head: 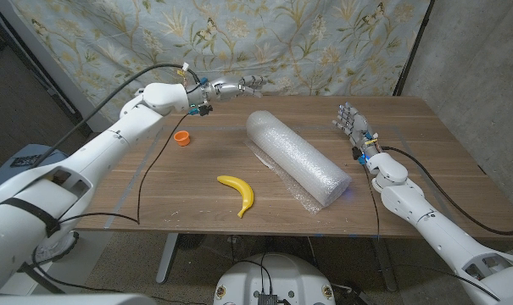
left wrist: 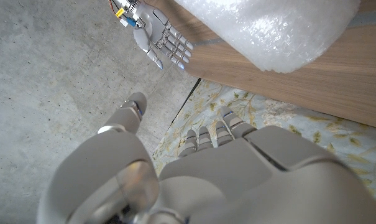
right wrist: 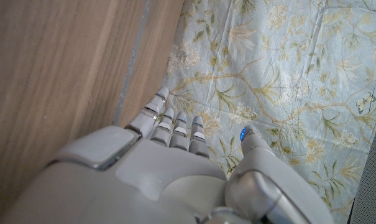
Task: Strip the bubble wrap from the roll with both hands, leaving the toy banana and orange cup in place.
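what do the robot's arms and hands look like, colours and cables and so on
Both arms are glossy white, rounded shells with dark bands at the joints. A black cable runs along each. The left hand and right hand are silver-grey metal with segmented fingers. Small coloured wires sit at the wrists, and a blue light glows on the right hand's thumb.

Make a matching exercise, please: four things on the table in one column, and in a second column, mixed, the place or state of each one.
Things:
1. bubble wrap roll
2. toy banana
3. orange cup
4. right hand

Places or states:
A. near the table's front edge, in front of the roll
B. open and holding nothing, at the table's right side
C. lying diagonally across the table's middle
D. small, standing near the left arm

Pairs: 1-C, 2-A, 3-D, 4-B
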`<move>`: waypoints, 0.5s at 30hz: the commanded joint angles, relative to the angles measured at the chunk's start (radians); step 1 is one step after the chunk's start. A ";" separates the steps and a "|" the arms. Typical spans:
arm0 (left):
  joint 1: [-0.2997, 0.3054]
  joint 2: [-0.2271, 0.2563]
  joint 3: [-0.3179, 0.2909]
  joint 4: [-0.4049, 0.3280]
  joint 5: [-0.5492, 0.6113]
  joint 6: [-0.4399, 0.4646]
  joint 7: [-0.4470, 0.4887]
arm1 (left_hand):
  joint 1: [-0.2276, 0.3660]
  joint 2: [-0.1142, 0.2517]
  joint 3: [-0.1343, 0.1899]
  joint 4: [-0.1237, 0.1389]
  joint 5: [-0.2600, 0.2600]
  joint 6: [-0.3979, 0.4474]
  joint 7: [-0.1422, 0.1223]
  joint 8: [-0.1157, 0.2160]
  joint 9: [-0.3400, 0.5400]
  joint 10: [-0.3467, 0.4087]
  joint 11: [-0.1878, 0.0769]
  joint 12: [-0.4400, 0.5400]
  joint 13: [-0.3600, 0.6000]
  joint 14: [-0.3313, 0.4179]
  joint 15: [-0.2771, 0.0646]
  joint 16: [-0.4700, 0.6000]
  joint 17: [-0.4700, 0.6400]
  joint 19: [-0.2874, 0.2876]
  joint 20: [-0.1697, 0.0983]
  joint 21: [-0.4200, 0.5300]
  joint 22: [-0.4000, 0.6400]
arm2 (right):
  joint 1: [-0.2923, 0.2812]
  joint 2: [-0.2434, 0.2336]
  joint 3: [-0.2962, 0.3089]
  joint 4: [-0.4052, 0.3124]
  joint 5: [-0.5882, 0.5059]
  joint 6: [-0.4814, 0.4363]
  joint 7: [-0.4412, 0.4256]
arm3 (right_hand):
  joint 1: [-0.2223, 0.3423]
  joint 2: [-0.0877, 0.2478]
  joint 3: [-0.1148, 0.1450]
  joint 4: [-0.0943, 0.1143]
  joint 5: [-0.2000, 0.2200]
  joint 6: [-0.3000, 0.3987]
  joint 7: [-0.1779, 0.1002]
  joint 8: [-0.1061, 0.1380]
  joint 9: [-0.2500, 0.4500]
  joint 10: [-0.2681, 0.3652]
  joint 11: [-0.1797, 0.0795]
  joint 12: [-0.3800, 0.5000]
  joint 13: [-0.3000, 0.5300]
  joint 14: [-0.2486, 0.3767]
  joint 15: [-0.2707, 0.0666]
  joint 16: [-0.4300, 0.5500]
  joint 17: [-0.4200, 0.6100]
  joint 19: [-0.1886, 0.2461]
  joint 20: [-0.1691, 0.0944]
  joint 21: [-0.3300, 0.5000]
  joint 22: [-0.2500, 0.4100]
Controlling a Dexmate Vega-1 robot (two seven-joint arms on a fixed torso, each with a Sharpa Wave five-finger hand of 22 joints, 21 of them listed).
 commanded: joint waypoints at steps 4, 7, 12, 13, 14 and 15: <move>-0.102 -0.015 0.061 0.029 0.069 -0.030 -0.118 | 0.051 -0.005 0.012 0.003 0.005 -0.021 0.002 -0.003 0.005 -0.045 -0.004 -0.010 0.007 -0.028 0.009 -0.003 0.005 -0.016 0.002 -0.020 0.003 | -0.006 0.007 0.008 0.005 0.004 0.015 -0.010 | 0.000 0.007 0.004 -0.005 0.005 0.005 -0.005 0.004 0.005 -0.002 0.002 0.005 0.005 -0.003 0.005 0.006 0.002 0.001 0.011 0.001 0.004; -0.119 -0.016 0.074 0.027 0.088 -0.037 -0.140 | 0.064 -0.009 0.012 0.003 0.005 -0.029 0.003 -0.004 0.005 -0.053 -0.005 -0.011 0.008 -0.038 0.013 -0.004 0.005 -0.024 0.003 -0.028 0.003 | -0.013 0.005 0.011 -0.002 0.006 0.016 -0.015 | -0.001 0.008 0.003 -0.005 0.005 0.004 -0.005 0.003 0.005 -0.003 0.001 0.005 0.005 -0.004 0.006 0.006 0.002 0.001 0.012 0.001 0.004; -0.146 -0.015 0.095 0.019 0.121 -0.044 -0.177 | 0.075 -0.016 0.011 0.003 0.004 -0.037 0.005 -0.006 0.006 -0.060 -0.005 -0.011 0.010 -0.041 0.014 -0.003 0.006 -0.024 0.004 -0.033 0.003 | -0.023 0.003 0.015 -0.015 0.006 0.017 -0.025 | -0.002 0.008 0.002 -0.005 0.005 0.002 -0.004 0.003 0.005 -0.006 0.004 0.005 0.006 -0.004 0.008 0.007 0.002 0.000 0.014 0.001 0.004; -0.151 -0.016 0.099 0.017 0.127 -0.044 -0.182 | 0.076 -0.017 0.011 0.003 0.004 -0.039 0.006 -0.006 0.006 -0.061 -0.005 -0.011 0.010 -0.041 0.015 -0.003 0.006 -0.024 0.004 -0.033 0.003 | -0.025 0.002 0.015 -0.017 0.006 0.016 -0.026 | -0.002 0.008 0.002 -0.006 0.005 0.001 -0.004 0.003 0.005 -0.006 0.004 0.004 0.006 -0.004 0.008 0.007 0.002 0.000 0.014 0.001 0.004; -0.156 -0.016 0.103 0.015 0.133 -0.045 -0.188 | 0.078 -0.020 0.010 0.003 0.003 -0.040 0.006 -0.006 0.006 -0.061 -0.005 -0.010 0.010 -0.043 0.015 -0.003 0.006 -0.025 0.004 -0.035 0.003 | -0.026 0.002 0.016 -0.019 0.007 0.016 -0.027 | -0.002 0.008 0.002 -0.006 0.005 0.002 -0.004 0.003 0.005 -0.007 0.002 0.004 0.006 -0.005 0.008 0.007 0.002 0.000 0.014 0.001 0.004; -0.161 -0.016 0.106 0.014 0.138 -0.045 -0.194 | 0.080 -0.021 0.010 0.003 0.003 -0.041 0.006 -0.006 0.006 -0.060 -0.004 -0.010 0.011 -0.043 0.015 -0.003 0.006 -0.025 0.005 -0.035 0.003 | -0.028 0.001 0.016 -0.023 0.006 0.015 -0.030 | -0.003 0.008 0.001 -0.006 0.005 0.001 -0.003 0.002 0.005 -0.007 0.001 0.004 0.006 -0.004 0.009 0.007 0.002 -0.001 0.015 0.001 0.004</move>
